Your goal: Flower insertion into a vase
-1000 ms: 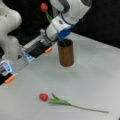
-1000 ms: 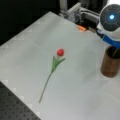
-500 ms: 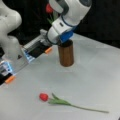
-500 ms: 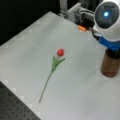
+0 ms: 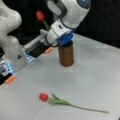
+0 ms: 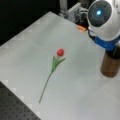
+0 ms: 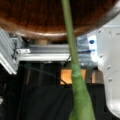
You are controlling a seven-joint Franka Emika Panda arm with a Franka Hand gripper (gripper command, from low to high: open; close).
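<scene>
Over the last second the gripper point(image 5: 65, 42) has opened above the vase point(image 5: 66, 55) near the tabletop's point(image 5: 100, 82) far edge. It has apparently let go of a flower point(image 5: 40, 15), stem point(image 7: 71, 50) meeting the rim. A second tulip point(image 6: 56, 63) lies mid-table.

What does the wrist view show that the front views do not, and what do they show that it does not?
Only the wrist view: the released flower's stem crossing the vase rim close up. Only the front views: a second flower lying on the table, the released flower's red bloom, and the end effector above the vase. Both: vase and stem.
</scene>
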